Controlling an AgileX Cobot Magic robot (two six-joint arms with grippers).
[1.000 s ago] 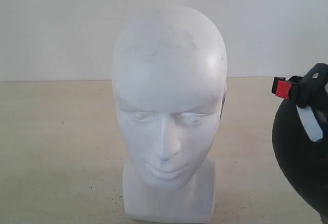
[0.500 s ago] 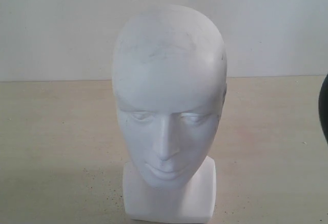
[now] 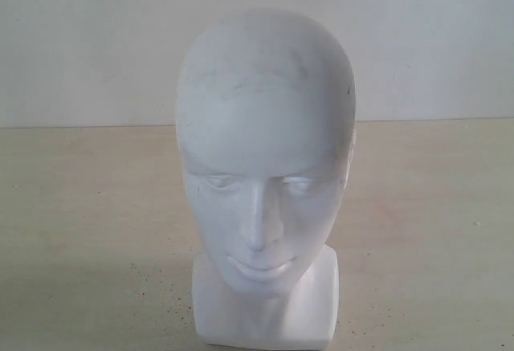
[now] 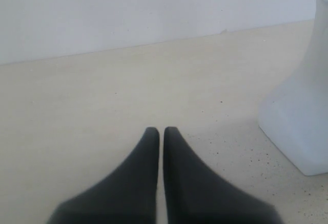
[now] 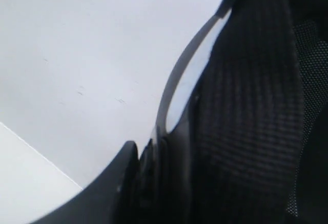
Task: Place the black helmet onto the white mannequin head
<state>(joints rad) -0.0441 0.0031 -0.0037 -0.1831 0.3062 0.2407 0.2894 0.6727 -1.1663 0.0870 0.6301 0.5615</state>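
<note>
The beige speckled surface (image 3: 80, 230) meets a white wall (image 3: 80, 46) at its far edge. The white mannequin head (image 3: 265, 166) stands upright mid-surface. The left tool (image 4: 159, 131) is clenched, fingers together. The right tool (image 5: 138, 172) is grasping the black helmet (image 5: 246, 106) at its padded rim.

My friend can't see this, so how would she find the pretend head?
Look at the pale beige table in front of the plain white wall. Standing upright in the middle, facing the camera, is the white mannequin head. It is the only face there: bald, all white, on a blocky neck base.
</note>
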